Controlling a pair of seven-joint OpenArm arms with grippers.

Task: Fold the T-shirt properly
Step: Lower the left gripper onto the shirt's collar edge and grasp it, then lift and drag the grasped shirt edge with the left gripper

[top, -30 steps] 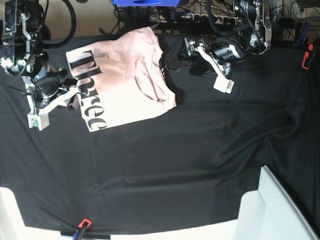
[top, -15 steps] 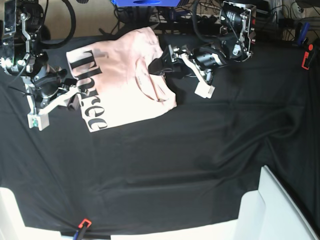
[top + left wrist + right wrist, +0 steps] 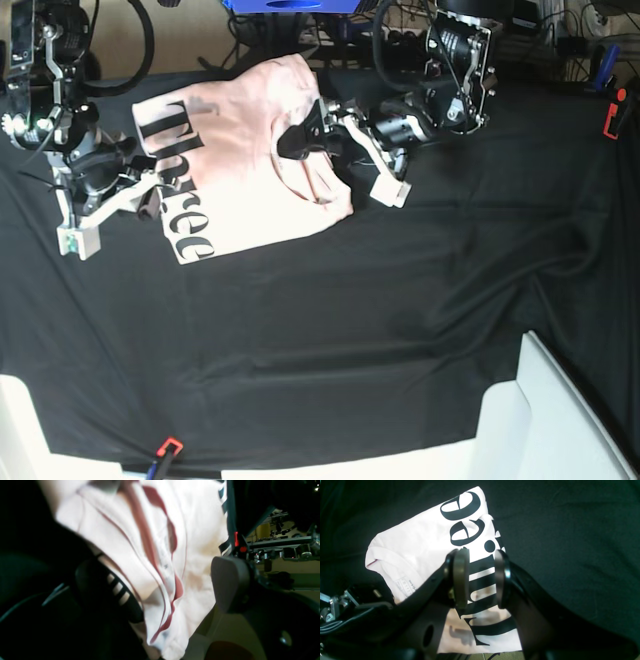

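Black-clothed counter (image 3: 400, 330): T-shirt (image 3: 240, 160) folded, long axis diagonal. Left tool (image 3: 345, 150), wide open and empty, straddles its collar-side edge; right tool (image 3: 110, 205), part open, holds nothing.

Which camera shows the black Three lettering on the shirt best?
The base view: the whole "Three" print runs along the T-shirt. The right wrist view shows it large, but the right gripper covers its middle. The left wrist view shows mainly pink folds.

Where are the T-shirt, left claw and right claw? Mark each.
T-shirt (image 3: 250, 170): base view, plain pink middle.
Left claw (image 3: 340, 150): base view, gap between its wide-open fingers.
Right claw (image 3: 478, 578): right wrist view, gap between its two pads.
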